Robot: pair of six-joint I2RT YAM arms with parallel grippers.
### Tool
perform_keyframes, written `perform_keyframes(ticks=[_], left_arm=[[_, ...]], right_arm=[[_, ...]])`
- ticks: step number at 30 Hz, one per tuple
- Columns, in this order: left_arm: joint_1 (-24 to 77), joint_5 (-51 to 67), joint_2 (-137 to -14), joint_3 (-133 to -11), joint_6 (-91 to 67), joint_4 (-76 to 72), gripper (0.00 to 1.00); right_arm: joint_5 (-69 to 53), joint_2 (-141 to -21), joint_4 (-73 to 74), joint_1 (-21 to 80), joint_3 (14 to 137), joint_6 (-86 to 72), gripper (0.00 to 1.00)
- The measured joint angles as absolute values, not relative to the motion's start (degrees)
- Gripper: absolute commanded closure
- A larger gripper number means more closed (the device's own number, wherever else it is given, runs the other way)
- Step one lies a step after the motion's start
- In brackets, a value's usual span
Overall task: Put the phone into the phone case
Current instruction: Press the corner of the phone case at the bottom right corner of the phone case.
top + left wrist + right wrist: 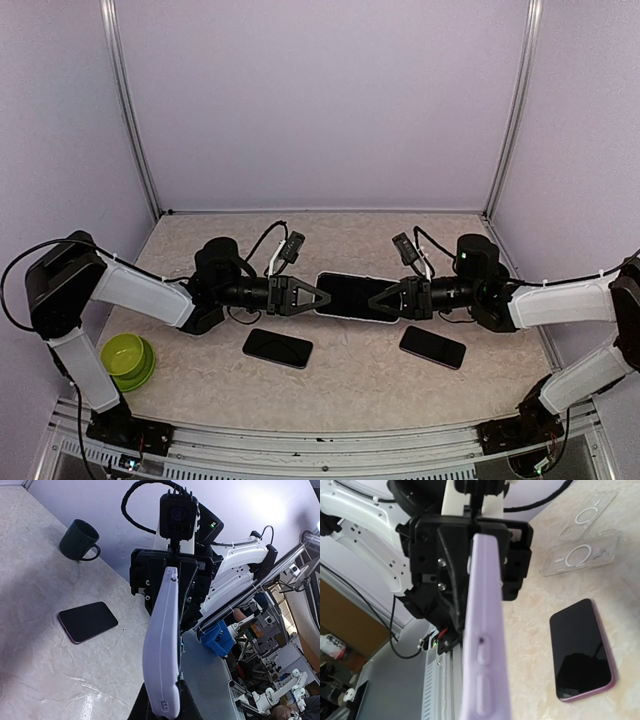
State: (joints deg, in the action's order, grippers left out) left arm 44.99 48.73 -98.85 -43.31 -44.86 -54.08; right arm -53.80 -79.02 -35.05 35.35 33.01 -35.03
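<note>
A lavender phone case [352,297] hangs level above the table's middle, and a dark phone screen [350,292] shows inside it. My left gripper [318,296] is shut on its left end and my right gripper [378,298] on its right end. The left wrist view has the case [162,650] edge-on, its near end pinched in my left gripper [166,707], with the right gripper [172,575] clamped at the far end. From the right wrist the case [485,645] shows its side buttons, and the left gripper [470,555] holds the far end.
Two more dark phones lie flat on the table, one near the left [277,347] and one near the right [432,347]. A green bowl [128,360] sits at the front left. A dark mug [80,540] and two clear cases [580,555] also lie on the table.
</note>
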Motion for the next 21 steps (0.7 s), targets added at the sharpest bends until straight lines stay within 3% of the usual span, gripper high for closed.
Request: perform_keyframes(ticks=[4,6,10,21], left_arm=[[45.0,48.7,-98.8,-43.4,-44.8,-54.0,0.68],[45.0,48.0,-98.9,-43.4,-46.1,-53.0,0.6],[44.8,47.0,-98.9,-43.4,-47.8,-50.7,0.55],[44.3,44.7,-98.2,-43.4,-47.4,-45.8,0.58]], right_arm=[[-53.6,-78.7,-34.0,35.4,33.2,-34.3,1.0],[-52.8,-78.4,-33.9,35.4,33.3,-32.5,1.0],[-49.4,-77.9,-33.0,35.1,33.3,-30.0,1.0],[-42.6,-76.8,-32.3,35.0,33.3,-28.8,1.0]])
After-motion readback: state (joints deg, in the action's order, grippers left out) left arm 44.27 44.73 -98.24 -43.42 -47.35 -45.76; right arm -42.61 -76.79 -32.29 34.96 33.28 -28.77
